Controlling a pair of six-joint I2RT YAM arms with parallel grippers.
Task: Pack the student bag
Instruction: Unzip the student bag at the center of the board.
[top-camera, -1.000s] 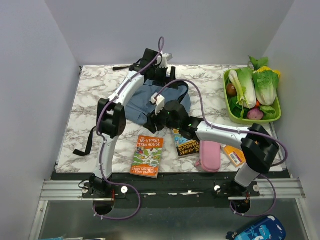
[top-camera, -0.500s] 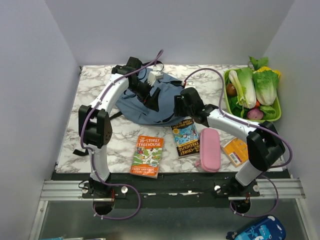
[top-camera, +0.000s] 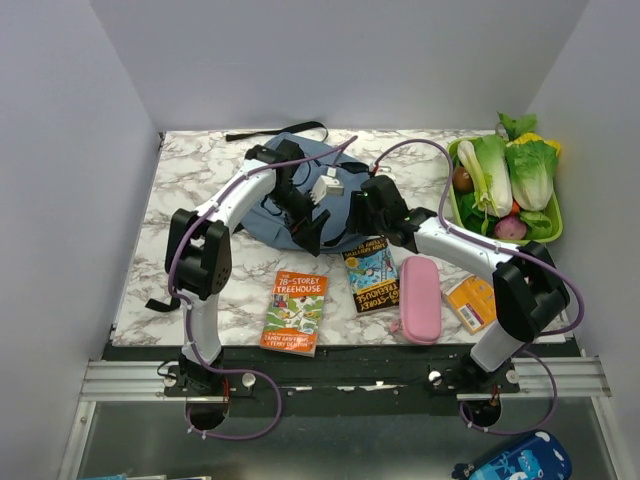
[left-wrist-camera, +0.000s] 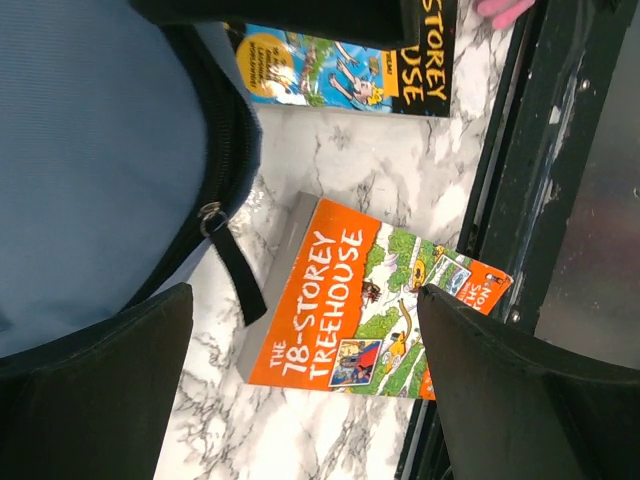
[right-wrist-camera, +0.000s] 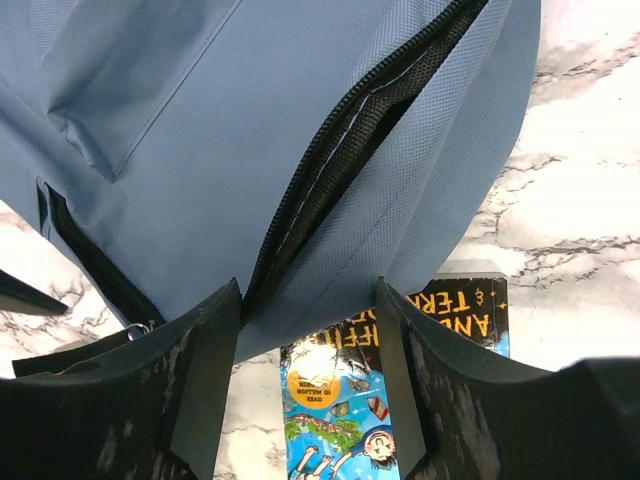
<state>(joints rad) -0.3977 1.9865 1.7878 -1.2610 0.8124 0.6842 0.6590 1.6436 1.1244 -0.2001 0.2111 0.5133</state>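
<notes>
The student bag (top-camera: 290, 160), dusty blue with black straps, lies at the back middle of the table. My right gripper (top-camera: 363, 213) sits at its near right edge, and its jaws are closed on the bag's fabric rim (right-wrist-camera: 330, 300) beside the open black zip (right-wrist-camera: 340, 150). My left gripper (top-camera: 312, 228) hangs wide open over the bag's near edge with nothing between its fingers. Below the left gripper (left-wrist-camera: 303, 295) lie the bag's zip pull (left-wrist-camera: 210, 215) and an orange book (left-wrist-camera: 370, 310).
On the near table lie the orange book (top-camera: 296, 312), a black and blue book (top-camera: 371, 280) partly under the bag's edge, a pink pencil case (top-camera: 420, 298) and a small orange item (top-camera: 468, 303). A green tray (top-camera: 552, 232) of vegetables stands at the back right. A bright blue pouch (top-camera: 512, 460) lies below the table's front.
My left arm swung from behind the bag to its near edge, now facing the orange book. The bag shifted toward the back. The right gripper moved right, then held still.
</notes>
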